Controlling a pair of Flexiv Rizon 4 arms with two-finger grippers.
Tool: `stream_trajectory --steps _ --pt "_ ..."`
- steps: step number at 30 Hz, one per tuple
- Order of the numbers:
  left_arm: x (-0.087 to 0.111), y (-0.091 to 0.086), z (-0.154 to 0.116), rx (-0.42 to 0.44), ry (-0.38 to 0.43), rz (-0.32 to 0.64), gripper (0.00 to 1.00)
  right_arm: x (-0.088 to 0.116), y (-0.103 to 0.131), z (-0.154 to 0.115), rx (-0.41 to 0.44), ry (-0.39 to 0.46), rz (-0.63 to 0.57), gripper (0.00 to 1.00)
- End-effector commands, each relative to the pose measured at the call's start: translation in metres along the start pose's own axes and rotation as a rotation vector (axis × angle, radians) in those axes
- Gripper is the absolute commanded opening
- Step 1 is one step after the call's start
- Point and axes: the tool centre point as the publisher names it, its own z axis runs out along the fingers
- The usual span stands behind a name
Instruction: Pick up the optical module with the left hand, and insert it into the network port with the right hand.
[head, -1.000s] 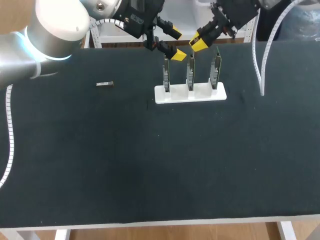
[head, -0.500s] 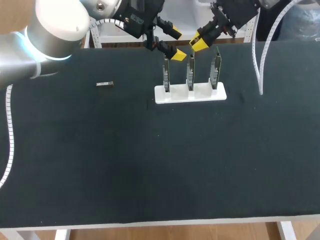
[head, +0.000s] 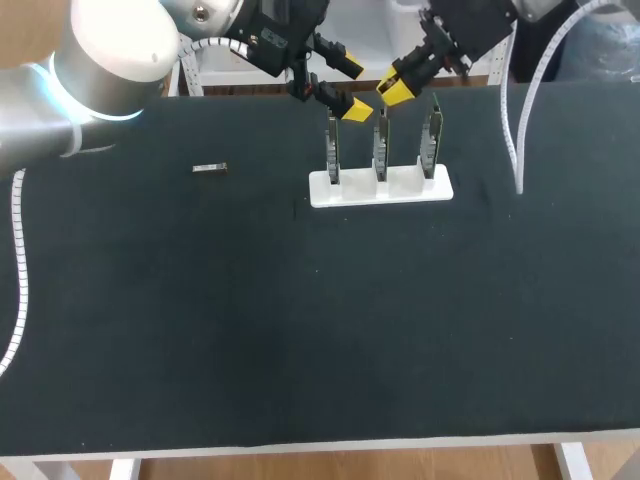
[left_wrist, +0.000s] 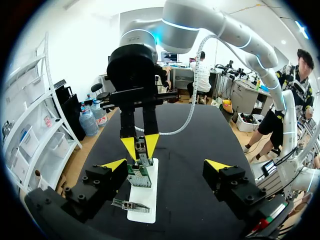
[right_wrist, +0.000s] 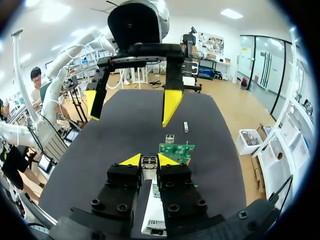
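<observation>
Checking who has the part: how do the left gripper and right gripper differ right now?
The left gripper is wide open and empty; the right gripper is shut on a small metal module. The left gripper's fingers stand far apart, the right gripper's close together. Both have yellow tips and hang close to the white holder with its upright boards.

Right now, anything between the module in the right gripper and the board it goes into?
Nothing visible. The right gripper is shut on the optical module just above the middle board, with only a bare gap between them. The left gripper hangs open beside the end board, off that line. The port itself is too small to make out.
</observation>
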Motion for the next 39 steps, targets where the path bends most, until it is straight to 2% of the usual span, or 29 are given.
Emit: stream_trajectory --steps 1,25,39 --pt "0.000 -0.001 0.000 -0.004 0.003 -0.002 1.00 -0.005 -0.003 -0.006 -0.001 0.003 -0.009 0.00" --pt "0.000 -0.001 0.000 -0.004 0.003 -0.002 1.00 0.006 -0.009 -0.004 -0.005 0.002 0.011 0.00" --pt "0.000 -0.001 0.000 -0.004 0.003 -0.002 1.00 0.003 -0.019 0.001 -0.017 -0.004 -0.002 0.00"
